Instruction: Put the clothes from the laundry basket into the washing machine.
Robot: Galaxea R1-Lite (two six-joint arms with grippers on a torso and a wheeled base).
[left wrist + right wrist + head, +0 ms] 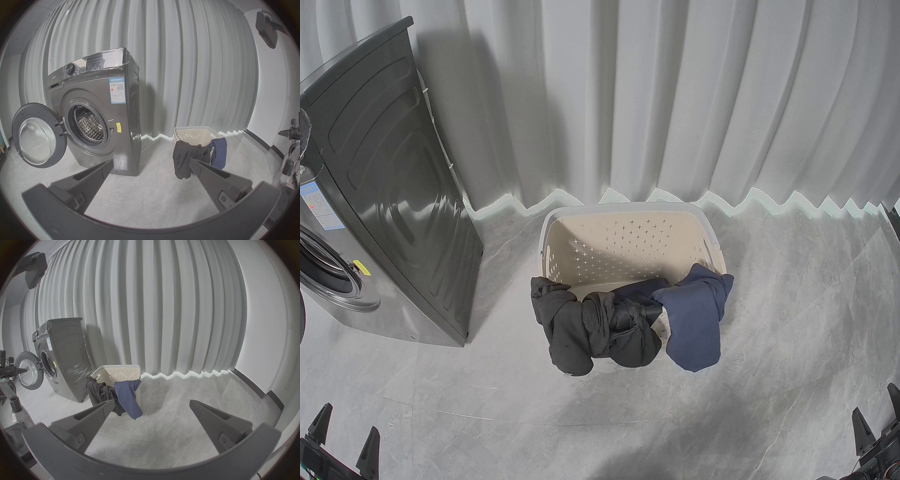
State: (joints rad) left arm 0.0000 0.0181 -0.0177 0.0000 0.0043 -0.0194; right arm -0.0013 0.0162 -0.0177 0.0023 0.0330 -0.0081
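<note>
Two garments hang over the near rim of the basket (pixel 625 207). A black garment (pixel 594 328), bunched and twisted, is on the side toward the washer. A blue garment (pixel 695 319) is just beside it on the other side. The two touch at the rim, and each drapes down the basket's outer wall toward the floor (pixel 775 350), with part of each lying inside. The basket is cream inside with a white rim and small star-shaped holes in its walls. It stands upright on the floor, close in front of the curtain (pixel 675 94).

The washer (pixel 387 187) stands to the robot's left of the basket, apart from it, with bare floor between them. Its round door (pixel 39 135) is swung wide open, and the steel drum (pixel 89 125) shows through the opening.

The left gripper (pixel 349 420) is low at the near left with its fingers spread apart and floor showing between them, well apart from the basket and washer. The right gripper (pixel 875 400) is low at the near right, likewise spread, and well apart from the clothes.
</note>
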